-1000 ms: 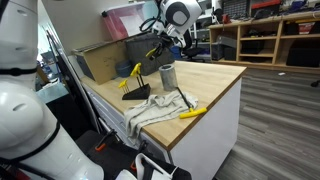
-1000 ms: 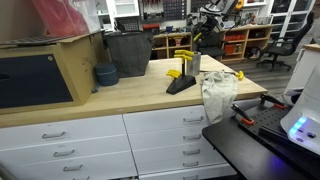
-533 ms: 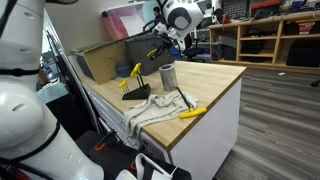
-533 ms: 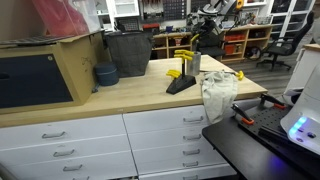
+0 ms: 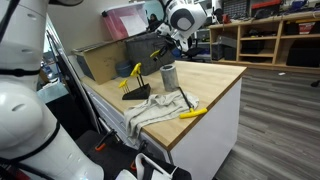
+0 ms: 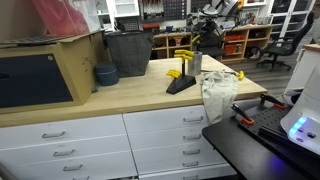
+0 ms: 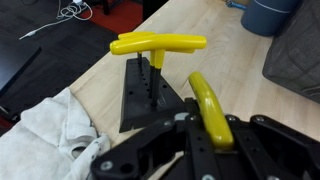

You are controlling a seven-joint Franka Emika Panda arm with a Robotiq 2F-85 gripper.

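My gripper [image 7: 205, 130] is shut on a yellow handle-shaped piece [image 7: 210, 108], which sticks out forward between the jaws. Just ahead and below stands a black holder [image 7: 145, 100] with two more yellow T-shaped pieces [image 7: 158, 44] pegged upright in it. In both exterior views the gripper [image 5: 165, 45] hangs above the wooden table, behind the holder [image 5: 135, 92] [image 6: 182, 83], and the held yellow piece [image 6: 184, 54] is in the air beside a grey cup [image 5: 167, 75].
A crumpled white cloth [image 5: 155, 108] [image 7: 50, 130] lies near the table's front edge, with a fourth yellow piece [image 5: 192, 113] on it. A blue bowl [image 6: 105, 74] and a dark bin [image 6: 127, 52] stand further back. A wooden box [image 6: 45, 70] fills one end.
The arm has drifted slightly sideways above the table with the yellow piece still gripped. Nothing on the table has moved.
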